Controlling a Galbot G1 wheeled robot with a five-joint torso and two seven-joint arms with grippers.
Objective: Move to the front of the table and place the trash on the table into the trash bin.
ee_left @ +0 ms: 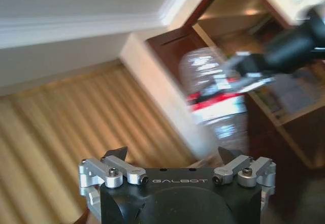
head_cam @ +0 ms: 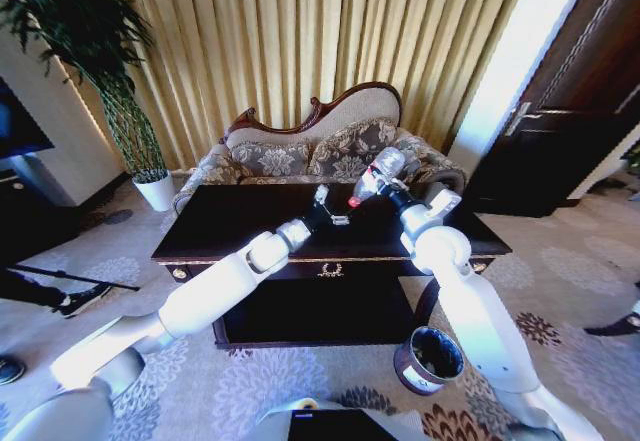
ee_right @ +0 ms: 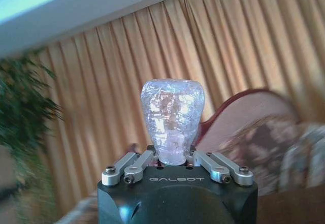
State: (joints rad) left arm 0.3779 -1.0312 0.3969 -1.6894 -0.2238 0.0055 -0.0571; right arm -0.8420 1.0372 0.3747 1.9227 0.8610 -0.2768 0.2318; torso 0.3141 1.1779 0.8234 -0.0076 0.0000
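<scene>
Currently we have our right claw (head_cam: 388, 187) clenched on the clear plastic bottle with the red label (head_cam: 377, 175), held in the air just right of centre above the dark glossy mahogany counter with gold trim (head_cam: 250, 223), in front of the patterned sofa (head_cam: 290, 159). From the right wrist view the bottle (ee_right: 172, 119) stands straight out between the fingers (ee_right: 134, 165), which press in on its sides. Our left claw (head_cam: 331, 211) is released, its fingers (ee_left: 117, 158) spread wide, and it hovers over the middle of the counter just beside the bottle (ee_left: 216, 94). On the carpet, near the counter's right front leg and close to our right arm, sits the small round dark trash bin with the pale rim (head_cam: 428, 359).
</scene>
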